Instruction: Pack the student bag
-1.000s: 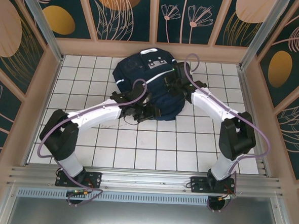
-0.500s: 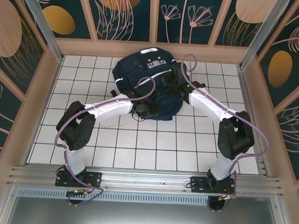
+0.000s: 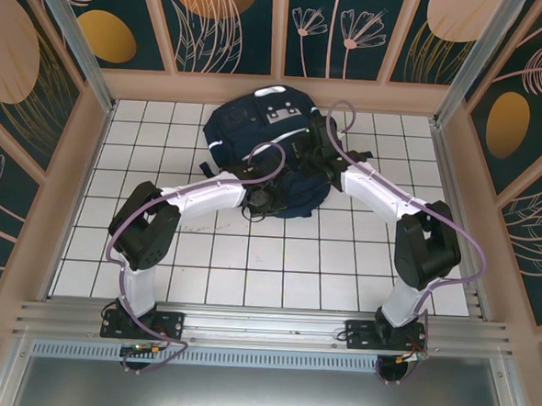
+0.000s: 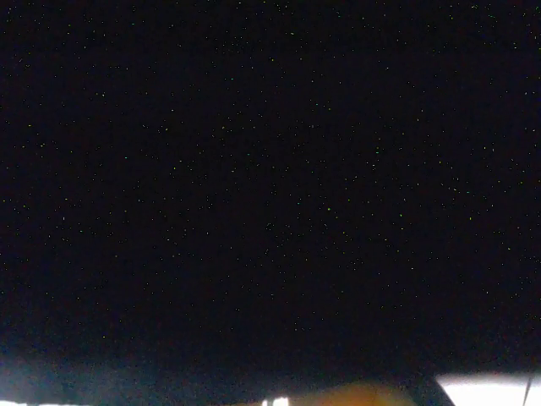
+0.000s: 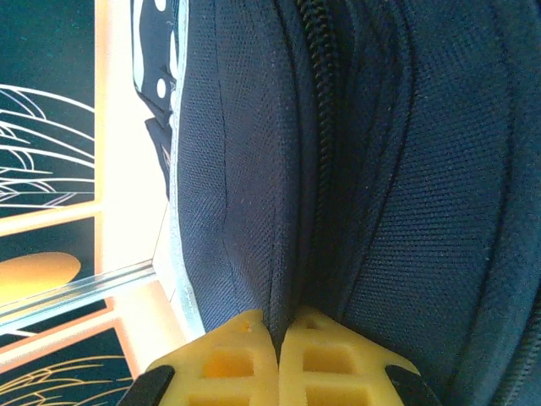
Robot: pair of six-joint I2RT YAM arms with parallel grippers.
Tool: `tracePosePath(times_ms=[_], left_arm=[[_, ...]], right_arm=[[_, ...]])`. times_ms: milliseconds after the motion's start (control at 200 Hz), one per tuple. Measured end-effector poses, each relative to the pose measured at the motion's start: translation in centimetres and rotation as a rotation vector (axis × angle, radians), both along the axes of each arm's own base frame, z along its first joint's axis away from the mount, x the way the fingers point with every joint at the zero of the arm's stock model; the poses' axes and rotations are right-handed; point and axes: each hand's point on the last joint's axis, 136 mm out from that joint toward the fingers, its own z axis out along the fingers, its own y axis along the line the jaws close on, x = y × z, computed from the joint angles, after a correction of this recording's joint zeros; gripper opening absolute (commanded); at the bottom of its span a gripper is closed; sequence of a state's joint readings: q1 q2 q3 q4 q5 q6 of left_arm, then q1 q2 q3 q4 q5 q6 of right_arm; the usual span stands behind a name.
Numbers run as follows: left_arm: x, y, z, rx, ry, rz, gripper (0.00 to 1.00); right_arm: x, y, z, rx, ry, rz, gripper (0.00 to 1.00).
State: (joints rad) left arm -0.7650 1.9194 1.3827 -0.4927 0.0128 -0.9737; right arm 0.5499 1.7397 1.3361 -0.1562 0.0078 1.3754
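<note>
The student bag [image 3: 248, 128], a large dark navy backpack with a white stripe and a white top label, lies at the back middle of the tiled table. My right gripper [image 5: 279, 326] is shut on a fold of the bag's fabric [image 5: 228, 169] beside the zipper [image 5: 317, 51], and in the top view that gripper [image 3: 304, 150] sits on the bag's right side. My left gripper [image 3: 264, 199] is pushed into the bag's near edge, its fingers hidden by fabric. The left wrist view is almost black, so the jaws cannot be made out.
The white tiled table [image 3: 249, 257] stretches in front of the bag, walled by patterned panels with a peach frame [image 3: 81, 155]. My two arms cross the middle tiles toward the bag. A metal rail [image 3: 263, 327] runs along the near edge.
My left arm has reached forward and pushed its gripper deeper into the bag's near edge, its elbow swinging right. The right gripper has kept its hold and shifted slightly left.
</note>
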Motion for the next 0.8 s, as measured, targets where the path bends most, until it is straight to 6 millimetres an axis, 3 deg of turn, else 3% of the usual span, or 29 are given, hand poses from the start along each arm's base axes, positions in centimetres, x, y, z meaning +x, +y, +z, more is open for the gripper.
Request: tracePosePath(times_ms=[120,445,796], left_arm=[[0.0,0.3,0.0,0.006,-0.018,0.000,0.00],[-0.9,1.8,1.9,-0.025,-0.100,-0.056,0.00],[-1.8,3.4,3.0,-0.149,-0.158,-0.177,0.00]], right_arm=[[0.0,0.0,-0.2,0.003,-0.005,0.002,0.00],[0.0,0.3,0.1,0.009,-0.034,0.023,0.00],[-0.6,0.6,-0.1,-0.112,-0.084,0.127,0.00]])
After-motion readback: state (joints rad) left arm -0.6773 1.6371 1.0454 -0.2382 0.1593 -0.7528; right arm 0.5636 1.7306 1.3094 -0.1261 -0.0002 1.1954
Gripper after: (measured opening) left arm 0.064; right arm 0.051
